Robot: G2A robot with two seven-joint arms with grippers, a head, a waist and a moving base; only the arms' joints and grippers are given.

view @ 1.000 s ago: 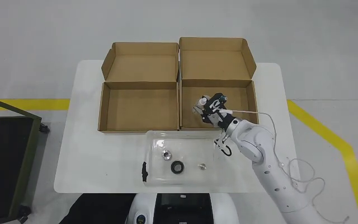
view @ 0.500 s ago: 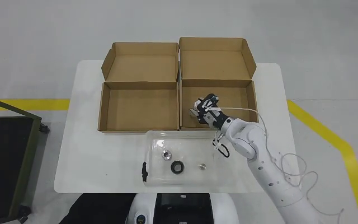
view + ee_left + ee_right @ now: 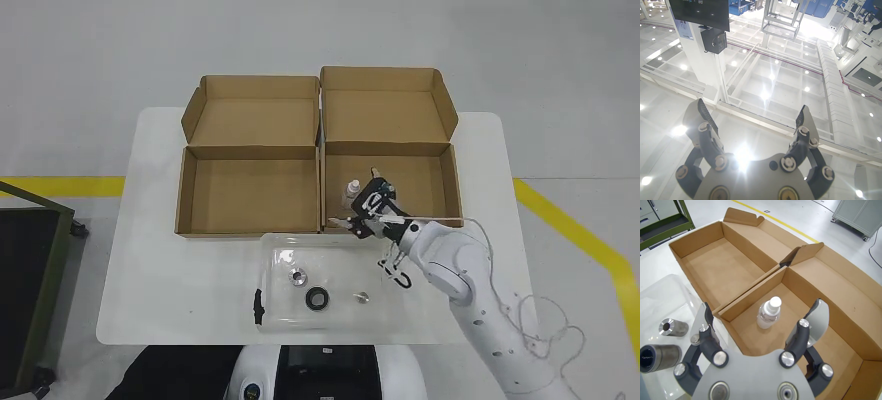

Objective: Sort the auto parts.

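**Little bottle stands in the right box, pincer open**

A white table (image 3: pixel 150 250) holds two brown boxes and a clear tray (image 3: pixel 275 290). The boxes sit side by side on the far half of the table, touching each other, with their lids folded back. The tray sits at the middle of the table's near edge.

The small white bottle (image 3: pixel 353 190) (image 3: pixel 769 315) stands up straight inside the right box (image 3: pixel 430 185) (image 3: pixel 829 298). It is close to the box's left wall, the one next to the left box (image 3: pixel 250 195) (image 3: pixel 721 270).

The right gripper (image 3: pixel 365 212) (image 3: pixel 762 305) hangs over the near left part of the right box, just beside the bottle. Its two fingers are spread wide and hold nothing. They do not touch the bottle.

The left gripper (image 3: pixel 752 106) points up at the ceiling. Its fingers are spread wide too, with nothing between them.

Three parts lie in the tray: a shiny metal piece (image 3: pixel 296 275), a black ring (image 3: pixel 318 297) and a small metal piece (image 3: pixel 362 295). They sit apart from each other.
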